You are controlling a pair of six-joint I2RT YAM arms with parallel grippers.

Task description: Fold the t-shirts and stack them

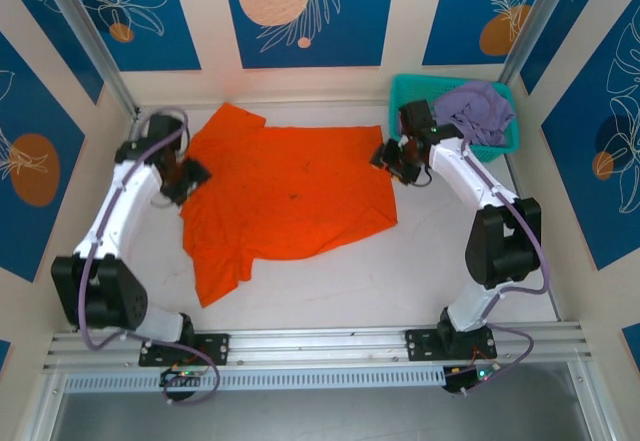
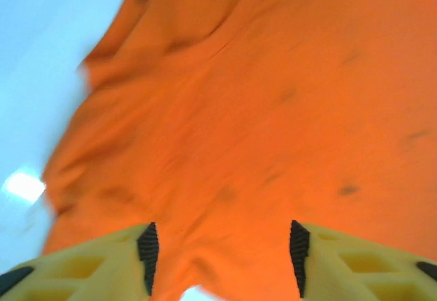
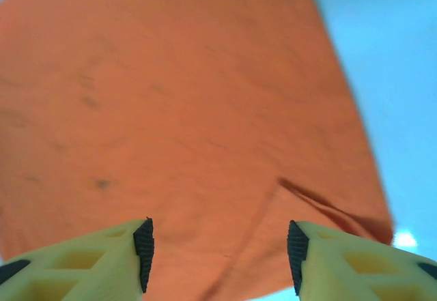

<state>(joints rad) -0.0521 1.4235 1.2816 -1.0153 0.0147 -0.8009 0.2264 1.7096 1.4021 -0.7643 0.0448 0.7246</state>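
White table (image 1: 420, 271), orange shirt (image 2: 259, 110) blurred up close, lavender shirt (image 1: 478, 109) bunched

cream walls (image 1: 210, 21) carried deep blue panels (image 1: 345, 41) with white leaf outlines and peach discs — silver metal posts (image 1: 88, 36) flanked a pale white tabletop (image 1: 400, 271), evenly lit.

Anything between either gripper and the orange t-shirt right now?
Nothing visible. The left gripper sits at the left edge of the orange t-shirt and the right gripper at its right edge, jaws apart over bare cloth. The lavender t-shirt lies bunched in the teal basket, far right, clear of both.
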